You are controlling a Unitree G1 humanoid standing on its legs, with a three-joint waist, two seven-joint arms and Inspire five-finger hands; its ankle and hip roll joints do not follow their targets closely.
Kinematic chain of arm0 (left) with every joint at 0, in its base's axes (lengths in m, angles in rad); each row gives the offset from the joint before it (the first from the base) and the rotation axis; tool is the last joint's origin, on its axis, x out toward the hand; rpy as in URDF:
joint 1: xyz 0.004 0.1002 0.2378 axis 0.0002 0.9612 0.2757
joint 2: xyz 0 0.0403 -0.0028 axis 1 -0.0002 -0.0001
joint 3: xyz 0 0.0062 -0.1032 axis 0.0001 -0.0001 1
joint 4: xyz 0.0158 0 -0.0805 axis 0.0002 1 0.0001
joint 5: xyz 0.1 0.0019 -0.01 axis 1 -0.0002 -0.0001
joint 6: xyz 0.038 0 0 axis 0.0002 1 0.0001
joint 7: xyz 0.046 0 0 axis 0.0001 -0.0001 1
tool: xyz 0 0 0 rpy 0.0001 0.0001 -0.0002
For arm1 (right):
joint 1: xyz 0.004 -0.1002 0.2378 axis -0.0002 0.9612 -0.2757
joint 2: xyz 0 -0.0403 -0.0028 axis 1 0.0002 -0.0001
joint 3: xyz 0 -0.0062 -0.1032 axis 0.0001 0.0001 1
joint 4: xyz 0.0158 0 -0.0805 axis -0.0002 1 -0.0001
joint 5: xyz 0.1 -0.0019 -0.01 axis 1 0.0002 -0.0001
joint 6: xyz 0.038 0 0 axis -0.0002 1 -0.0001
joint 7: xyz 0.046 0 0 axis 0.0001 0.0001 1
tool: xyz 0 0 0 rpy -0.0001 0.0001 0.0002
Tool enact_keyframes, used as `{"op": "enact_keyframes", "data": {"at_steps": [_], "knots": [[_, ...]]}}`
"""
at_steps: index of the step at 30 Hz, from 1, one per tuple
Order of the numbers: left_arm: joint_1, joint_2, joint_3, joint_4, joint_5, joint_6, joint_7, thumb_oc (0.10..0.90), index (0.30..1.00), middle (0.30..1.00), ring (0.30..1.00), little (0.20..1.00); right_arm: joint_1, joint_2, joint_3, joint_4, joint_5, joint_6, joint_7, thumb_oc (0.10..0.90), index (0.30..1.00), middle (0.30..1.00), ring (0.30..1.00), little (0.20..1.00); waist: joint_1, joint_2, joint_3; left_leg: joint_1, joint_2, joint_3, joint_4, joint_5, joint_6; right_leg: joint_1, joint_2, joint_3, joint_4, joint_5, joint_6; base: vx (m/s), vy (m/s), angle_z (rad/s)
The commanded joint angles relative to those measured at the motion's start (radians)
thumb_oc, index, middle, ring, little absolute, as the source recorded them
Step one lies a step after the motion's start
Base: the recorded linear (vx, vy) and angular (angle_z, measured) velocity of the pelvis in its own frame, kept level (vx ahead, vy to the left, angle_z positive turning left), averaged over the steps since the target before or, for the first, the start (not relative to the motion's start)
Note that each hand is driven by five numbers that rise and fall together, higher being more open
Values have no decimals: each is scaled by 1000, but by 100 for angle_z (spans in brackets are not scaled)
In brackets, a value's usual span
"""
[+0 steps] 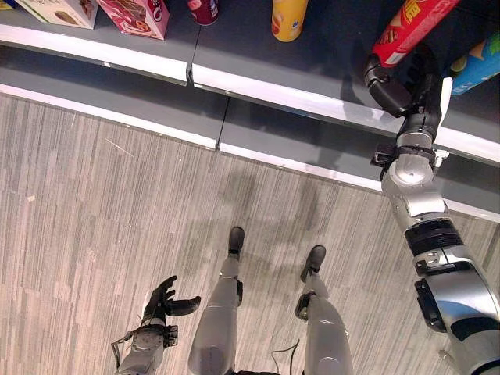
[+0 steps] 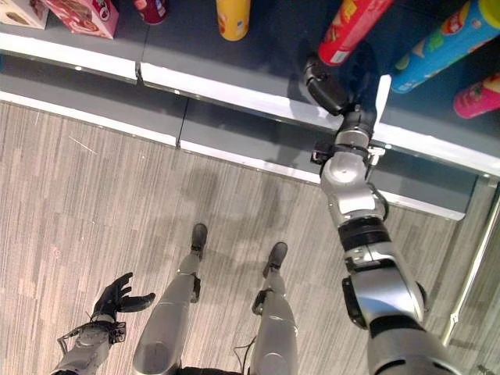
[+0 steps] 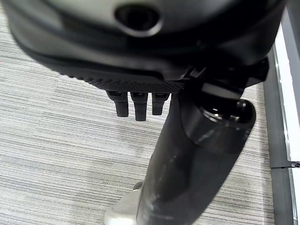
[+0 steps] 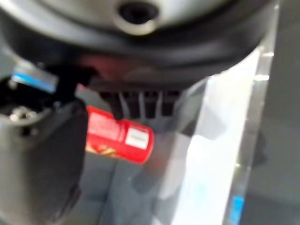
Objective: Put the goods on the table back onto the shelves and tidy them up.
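Placement of the red snack canister (image 1: 410, 30) on the dark grey shelf (image 1: 312, 70) is the step in hand, judging from how the right hand (image 1: 388, 90) is raised to the shelf with its arm reaching up over the white front lip (image 1: 273, 92). Head views show this hand at the canister's lower end, touching or just beside it; the right wrist view shows the canister (image 4: 119, 139) past the fingers (image 4: 140, 104), which appear fairly straight, and no finger is seen wrapped round it. The hand has let go. The canister appears to stand upright on the shelf surface. Its long axis runs upward from the shelf, looking diagonal only because the head views are from above. A blue canister (image 2: 437, 43) just beside it runs roughly parallel, while the yellow canister (image 1: 288, 19) and the pink carton (image 1: 139, 16) further left look upright, as the red one does. The left hand (image 1: 164, 303) hangs low over the floor (image 1: 94, 219), relaxed with fingers loosely extended, holding nothing.
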State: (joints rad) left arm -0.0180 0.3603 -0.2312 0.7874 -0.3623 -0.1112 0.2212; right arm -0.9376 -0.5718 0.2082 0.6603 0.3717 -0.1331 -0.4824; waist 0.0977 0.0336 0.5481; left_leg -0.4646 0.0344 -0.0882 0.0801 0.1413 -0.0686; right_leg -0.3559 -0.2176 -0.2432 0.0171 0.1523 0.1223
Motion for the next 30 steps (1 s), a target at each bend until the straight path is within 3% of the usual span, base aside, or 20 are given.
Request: {"op": "enact_keyframes", "data": {"at_steps": [1,5,13,17,19,21,22,24,27,30], "knots": [[44,27,-9,34,-9,-24,-4,800,900,900,900,900,-133,-117,27,-35,-51,-68,8,800,900,900,900,900,5,29,-28,13,90,-8,31,-40,-87,-33,-70,82,207,-156,57,0,0,0],[38,27,-11,42,-5,-24,-10,800,900,900,900,900,-137,-115,65,-49,-93,-57,33,800,900,900,900,900,3,26,-28,12,94,-8,34,-40,-87,-35,-71,81,214,-158,56,0,0,0],[35,22,-4,53,-9,-26,1,800,900,900,900,900,-97,-110,30,-67,-152,-49,-14,800,900,900,900,900,-1,16,-28,11,91,-12,39,-41,-84,-28,-71,77,215,-159,57,0,0,0],[27,10,40,72,16,-7,4,800,900,900,900,900,158,-89,-95,-345,-199,-73,-6,800,900,900,900,900,-26,-11,-28,65,101,-11,26,-46,-83,32,-65,69,191,-156,60,23,-8,9],[23,1,62,78,36,4,-3,800,900,900,900,900,313,-44,-156,-480,-153,-115,51,800,900,900,900,900,-43,-28,-28,102,109,-7,16,-46,-85,74,-63,62,171,-151,63,55,-12,14],[29,-11,93,108,73,25,-24,800,900,900,900,900,552,34,-170,-602,-37,-144,197,800,900,900,900,900,-65,-61,-84,165,128,14,-27,-43,-88,138,-50,53,111,-137,68,164,7,-6],[36,-13,131,131,110,36,-57,800,900,900,900,900,723,29,-162,-656,42,-124,339,800,900,900,900,900,-79,-87,-138,220,136,33,-79,-35,-94,190,-34,47,50,-112,74,180,0,-32],[44,-4,162,140,132,36,-81,800,900,900,900,900,855,51,-154,-629,109,-98,436,800,900,900,900,900,-91,-105,-189,263,138,58,-114,-29,-99,231,-29,37,4,-91,80,145,8,-28],[48,0,181,147,158,37,-101,800,900,900,900,900,920,46,-141,-579,76,-59,473,800,900,900,900,900,-96,-114,-222,299,140,74,-130,-33,-99,262,-25,33,-24,-82,84,76,15,-23],[51,12,206,159,174,25,-124,800,900,900,900,900,1011,80,-72,-403,45,-1,561,800,900,900,900,900,-99,-130,-278,348,144,96,-130,-54,-96,305,-26,41,-47,-77,89,90,14,-9]]}}
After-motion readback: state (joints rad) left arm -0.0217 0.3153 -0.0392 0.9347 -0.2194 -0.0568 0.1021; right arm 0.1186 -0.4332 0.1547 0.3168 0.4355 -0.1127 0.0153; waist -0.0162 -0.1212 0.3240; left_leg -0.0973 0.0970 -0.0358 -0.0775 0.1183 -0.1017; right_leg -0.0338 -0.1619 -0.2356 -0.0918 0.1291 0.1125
